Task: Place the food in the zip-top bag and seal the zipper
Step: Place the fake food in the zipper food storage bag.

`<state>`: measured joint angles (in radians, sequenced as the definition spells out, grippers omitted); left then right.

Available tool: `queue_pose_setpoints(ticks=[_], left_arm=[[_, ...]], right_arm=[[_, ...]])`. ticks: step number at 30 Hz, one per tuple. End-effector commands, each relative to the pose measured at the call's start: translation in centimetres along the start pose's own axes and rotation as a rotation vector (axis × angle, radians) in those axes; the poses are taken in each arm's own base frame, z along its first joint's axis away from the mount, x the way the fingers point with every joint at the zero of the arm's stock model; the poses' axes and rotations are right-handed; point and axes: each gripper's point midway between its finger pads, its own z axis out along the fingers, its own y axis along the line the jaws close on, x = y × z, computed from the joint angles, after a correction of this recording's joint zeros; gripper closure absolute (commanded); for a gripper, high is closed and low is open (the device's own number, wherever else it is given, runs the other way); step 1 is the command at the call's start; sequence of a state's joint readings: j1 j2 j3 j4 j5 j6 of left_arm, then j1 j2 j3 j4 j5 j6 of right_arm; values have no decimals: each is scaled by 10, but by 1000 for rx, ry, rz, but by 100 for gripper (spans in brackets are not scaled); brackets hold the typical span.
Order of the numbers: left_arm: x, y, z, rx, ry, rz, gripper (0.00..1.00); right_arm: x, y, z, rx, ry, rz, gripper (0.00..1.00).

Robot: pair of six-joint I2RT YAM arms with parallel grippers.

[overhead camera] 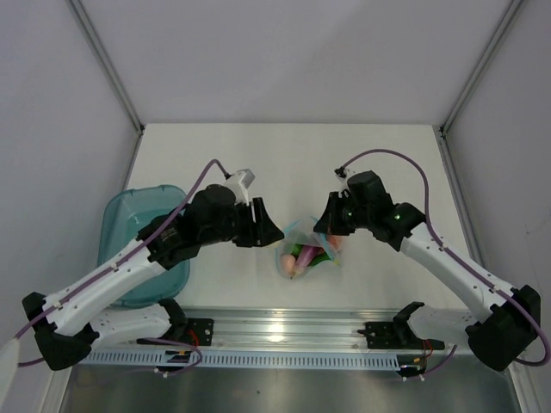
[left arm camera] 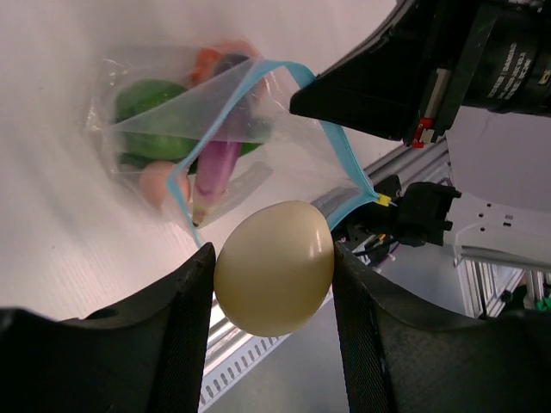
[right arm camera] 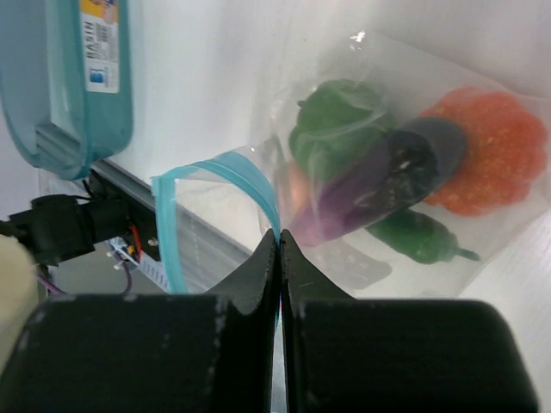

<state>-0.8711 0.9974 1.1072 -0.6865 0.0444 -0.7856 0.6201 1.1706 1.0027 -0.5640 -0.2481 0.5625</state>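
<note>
Gripping a cream egg [left arm camera: 275, 267] between both pads, the left gripper [left arm camera: 274, 258] sits just short of the zip-top bag [left arm camera: 293, 146]. The bag's mouth gapes toward it, straight ahead of the fingertips. Right gripper [right arm camera: 280, 245] is clenched on the blue zipper [right arm camera: 185, 185], propping that lip up. The bag's long axis runs away from the left fingers, with eggplant [left arm camera: 215, 168] and green bell pepper [left arm camera: 151, 107] inside.

The zip-top bag [left arm camera: 284, 146] is thin, clear, glossy plastic film, the egg [left arm camera: 275, 280] is smooth with a soft shine, the fingers [left arm camera: 164, 344] of the left claw [left arm camera: 272, 258] are matt black with a fine ribbed grain, and the counter [overhead camera: 284, 163] is matt white.
</note>
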Motion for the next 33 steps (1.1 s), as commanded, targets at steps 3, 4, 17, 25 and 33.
queue_pose_setpoints(ticks=[3, 4, 17, 25, 33], left_arm=[[-1, -43, 16, 138, -5, 28, 99], [5, -41, 22, 136, 13, 29, 99], [36, -27, 78, 83, 127, 39, 99], [41, -14, 94, 31, 142, 52, 35], [23, -23, 74, 74, 63, 127, 1]], right_arm=[[-20, 29, -23, -47, -68, 5, 100], [-20, 31, -25, -51, -70, 5, 100], [-16, 36, -37, -65, -80, 30, 100], [-13, 34, -38, -60, -76, 34, 100], [-11, 32, -35, -57, -67, 38, 100]])
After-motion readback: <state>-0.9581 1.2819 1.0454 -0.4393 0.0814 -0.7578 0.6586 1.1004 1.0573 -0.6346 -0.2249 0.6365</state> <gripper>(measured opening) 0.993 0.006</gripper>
